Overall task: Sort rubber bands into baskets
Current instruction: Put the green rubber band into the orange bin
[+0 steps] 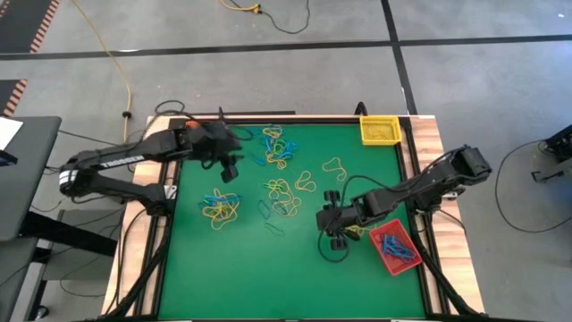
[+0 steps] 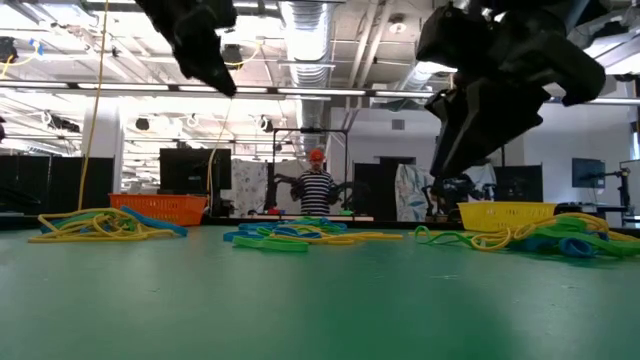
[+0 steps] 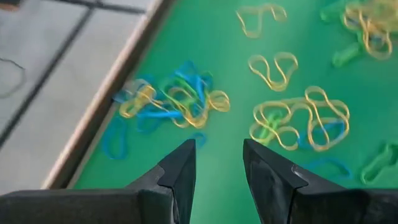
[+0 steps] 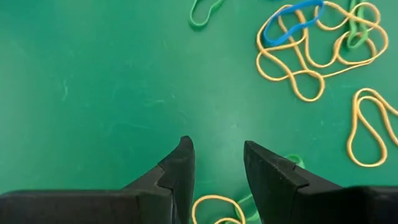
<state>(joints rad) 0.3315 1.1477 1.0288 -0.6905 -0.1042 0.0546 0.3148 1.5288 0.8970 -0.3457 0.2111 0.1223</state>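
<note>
Rubber bands in yellow, blue and green lie in loose heaps on the green mat: one at the far middle (image 1: pixel 277 148), one at the left (image 1: pixel 221 207), one in the centre (image 1: pixel 281 197). Single yellow loops (image 1: pixel 335 167) lie farther right. My left gripper (image 1: pixel 229 168) hovers open and empty between the far and left heaps, and the bands show ahead of its fingers (image 3: pixel 174 102). My right gripper (image 1: pixel 331 222) is open and empty, right of the centre heap, over bare mat (image 4: pixel 217 149). A yellow band (image 4: pixel 217 208) lies under it. The red basket (image 1: pixel 393 246) holds blue bands.
The yellow basket (image 1: pixel 379 130) stands at the far right corner. The orange basket (image 2: pixel 160 208) stands at the far left, mostly under my left arm in the high view. The near half of the mat (image 1: pixel 268 277) is mostly bare, with the red basket at its right side. A person (image 2: pixel 316 185) stands in the room beyond the table.
</note>
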